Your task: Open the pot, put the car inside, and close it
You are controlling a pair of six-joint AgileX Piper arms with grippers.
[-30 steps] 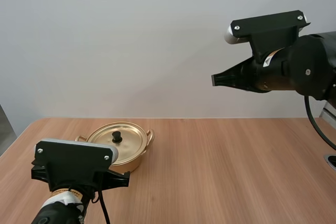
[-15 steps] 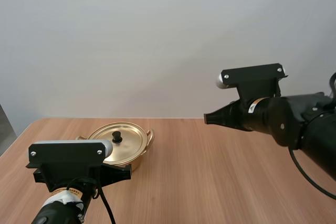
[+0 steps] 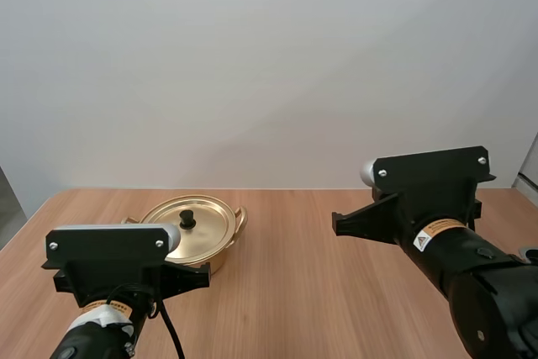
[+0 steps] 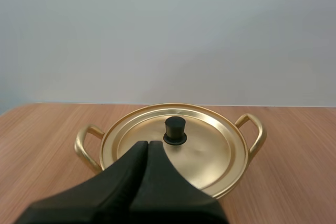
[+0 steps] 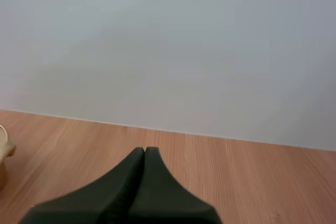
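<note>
The place looks like a robot laboratory or a test bench more than a home. A plain wooden table (image 3: pixel 336 241) with a light brown grain stands directly against a pale grey wall (image 3: pixel 252 65), which has faint, soft shadows across it. At the near side of the table there are two black machine arms, the left arm (image 3: pixel 109 292) and the right arm (image 3: pixel 454 258). They have bolted plates, and the right one has a small orange and white sticker. The one household thing is a golden pot (image 3: pixel 220 256) with its lid on. It stands on the table close to the left arm.
</note>
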